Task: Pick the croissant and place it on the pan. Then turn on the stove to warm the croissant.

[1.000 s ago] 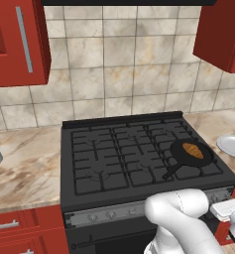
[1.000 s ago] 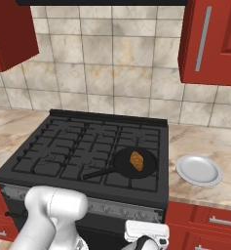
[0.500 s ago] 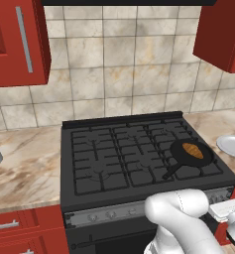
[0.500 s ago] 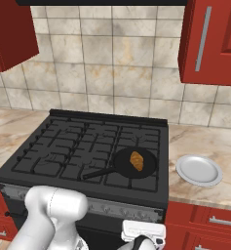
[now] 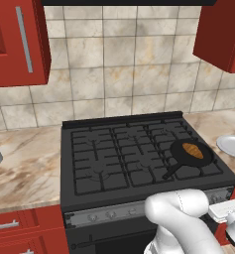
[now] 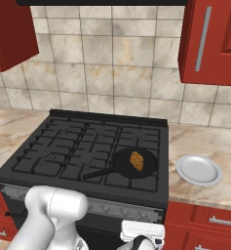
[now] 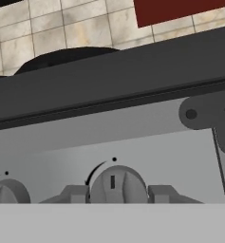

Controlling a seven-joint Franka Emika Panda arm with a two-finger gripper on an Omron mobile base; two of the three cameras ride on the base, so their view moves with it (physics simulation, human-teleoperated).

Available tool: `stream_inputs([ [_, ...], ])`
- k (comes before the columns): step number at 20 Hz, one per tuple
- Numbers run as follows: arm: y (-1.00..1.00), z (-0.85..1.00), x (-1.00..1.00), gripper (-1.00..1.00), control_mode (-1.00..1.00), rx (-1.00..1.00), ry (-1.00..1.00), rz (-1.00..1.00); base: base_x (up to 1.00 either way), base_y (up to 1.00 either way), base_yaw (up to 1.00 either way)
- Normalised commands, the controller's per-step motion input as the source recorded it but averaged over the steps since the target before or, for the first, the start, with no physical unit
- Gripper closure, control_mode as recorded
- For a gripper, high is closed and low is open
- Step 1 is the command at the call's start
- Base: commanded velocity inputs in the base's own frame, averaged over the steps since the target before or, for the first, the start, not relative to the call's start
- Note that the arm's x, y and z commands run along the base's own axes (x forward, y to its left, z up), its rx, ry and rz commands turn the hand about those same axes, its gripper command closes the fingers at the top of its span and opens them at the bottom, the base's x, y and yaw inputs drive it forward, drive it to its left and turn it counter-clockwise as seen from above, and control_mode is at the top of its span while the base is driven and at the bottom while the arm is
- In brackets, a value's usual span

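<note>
The croissant point(image 5: 192, 150) point(image 6: 136, 161) lies inside the black pan point(image 5: 177, 147) point(image 6: 122, 162), which sits on the front right burner of the stove point(image 5: 114, 149) point(image 6: 78, 146). My hand is low in front of the stove's silver knob strip point(image 5: 104, 216) point(image 6: 112, 209). In the hand view my gripper point(image 7: 117, 195) is open, and its fingertips point(image 7: 75, 194) stand on either side of a round grey knob point(image 7: 117, 182) near the strip's right end. The knob's mark points straight up. Whether the fingertips touch the knob cannot be told.
A white plate point(image 5: 233, 145) point(image 6: 199, 170) rests on the marble counter right of the stove. Another knob point(image 7: 7, 192) sits left of the gripped-around one. Red cabinets hang above on both sides and red drawers flank the stove.
</note>
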Motion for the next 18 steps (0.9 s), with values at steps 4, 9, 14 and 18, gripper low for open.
stream_inputs([
  [4,0.0,0.0,0.01,1.0,-1.0,0.0,0.0,0.0,0.0,0.0,0.0],
  [9,0.0,0.0,0.0,1.0,-1.0,0.0,0.0,0.0,0.0,0.0,0.0],
  [14,0.0,0.0,0.0,1.0,-1.0,0.0,0.0,0.0,0.0,0.0,0.0],
  [18,0.0,0.0,0.0,1.0,-1.0,-0.01,0.0,0.0,0.0,0.0,0.0],
])
